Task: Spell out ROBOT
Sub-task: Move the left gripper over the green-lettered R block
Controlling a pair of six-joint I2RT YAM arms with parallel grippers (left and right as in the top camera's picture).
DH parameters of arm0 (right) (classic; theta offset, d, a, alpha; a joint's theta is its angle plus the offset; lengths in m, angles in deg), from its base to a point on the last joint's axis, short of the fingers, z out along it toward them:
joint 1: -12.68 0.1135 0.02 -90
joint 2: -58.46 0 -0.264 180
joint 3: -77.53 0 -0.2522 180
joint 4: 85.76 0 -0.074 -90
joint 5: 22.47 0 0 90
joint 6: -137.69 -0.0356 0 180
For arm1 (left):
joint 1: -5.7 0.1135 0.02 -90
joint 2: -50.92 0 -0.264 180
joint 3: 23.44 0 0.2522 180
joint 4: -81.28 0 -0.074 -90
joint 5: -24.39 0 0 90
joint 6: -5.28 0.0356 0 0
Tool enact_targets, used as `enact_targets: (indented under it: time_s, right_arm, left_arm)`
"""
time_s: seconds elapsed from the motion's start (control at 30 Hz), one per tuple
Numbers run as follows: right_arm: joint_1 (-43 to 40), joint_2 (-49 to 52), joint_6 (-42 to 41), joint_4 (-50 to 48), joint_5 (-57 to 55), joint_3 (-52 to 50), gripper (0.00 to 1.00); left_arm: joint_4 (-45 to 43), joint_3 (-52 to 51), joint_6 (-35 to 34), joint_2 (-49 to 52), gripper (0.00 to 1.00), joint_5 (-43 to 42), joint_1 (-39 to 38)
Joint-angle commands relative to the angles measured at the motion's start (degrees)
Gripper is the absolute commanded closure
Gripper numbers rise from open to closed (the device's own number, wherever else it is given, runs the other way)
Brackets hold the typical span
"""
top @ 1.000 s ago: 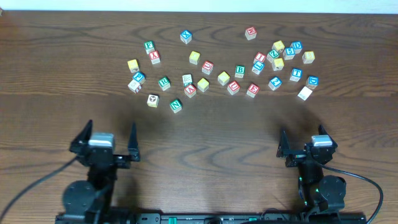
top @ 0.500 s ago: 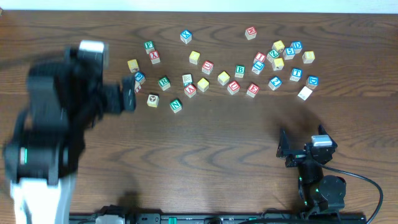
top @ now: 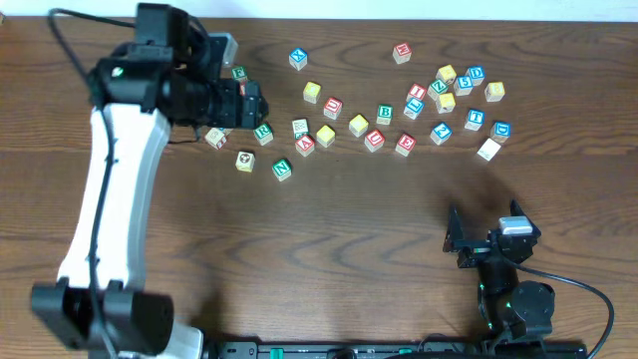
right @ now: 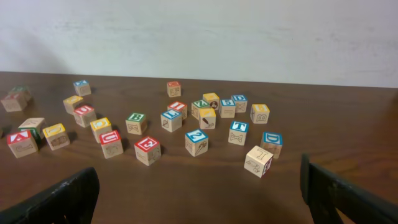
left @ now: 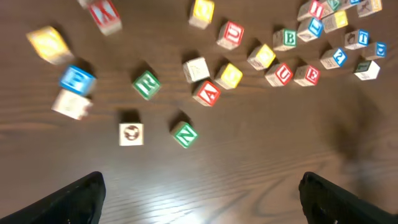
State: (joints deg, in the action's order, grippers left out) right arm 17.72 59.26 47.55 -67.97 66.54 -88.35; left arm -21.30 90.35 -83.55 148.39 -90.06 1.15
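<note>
Progress: none visible. No letter row started; all blocks scattered across far half of table (top: 349, 229). Left gripper (left: 200, 182) hovers above far-left cluster, fingers spread wide, nothing between them. Green R block (left: 146, 84) sits just beyond it, untouched. Right gripper (right: 198, 177) low at near right, fingers also wide, empty. Green B block (left: 288, 38) mid-scatter, blue T block (top: 475, 119) far right; O's not identified. All five placements left, by my reading.

Blocks: small wooden cubes, pale faces, coloured borders and letters, crisp edges. Table: dark wood grain, smooth, faint sheen.
</note>
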Motion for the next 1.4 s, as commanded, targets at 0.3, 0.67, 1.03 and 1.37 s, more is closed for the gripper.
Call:
enact_targets:
  time_s: [0.3,0.67,1.03,1.37]
  right_arm:
    - [-0.33,-0.13,0.61,0.26,0.31,-0.04,0.01]
    - [-0.33,-0.13,0.61,0.26,0.31,-0.04,0.01]
    - [-0.33,-0.13,0.61,0.26,0.31,-0.04,0.01]
    - [-0.33,-0.13,0.61,0.26,0.31,-0.04,0.01]
  left_arm:
    - [-0.52,1.09,-17.16,15.13,0.02,9.31,-0.28]
    - [-6.84,1.09,-27.71,20.20,0.02,18.14,-5.66]
    - [-10.14,1.07,-41.11,20.22,0.01,32.96,-12.02]
    - [-14.53,0.15,-43.43,21.18,0.02,33.09,-11.67]
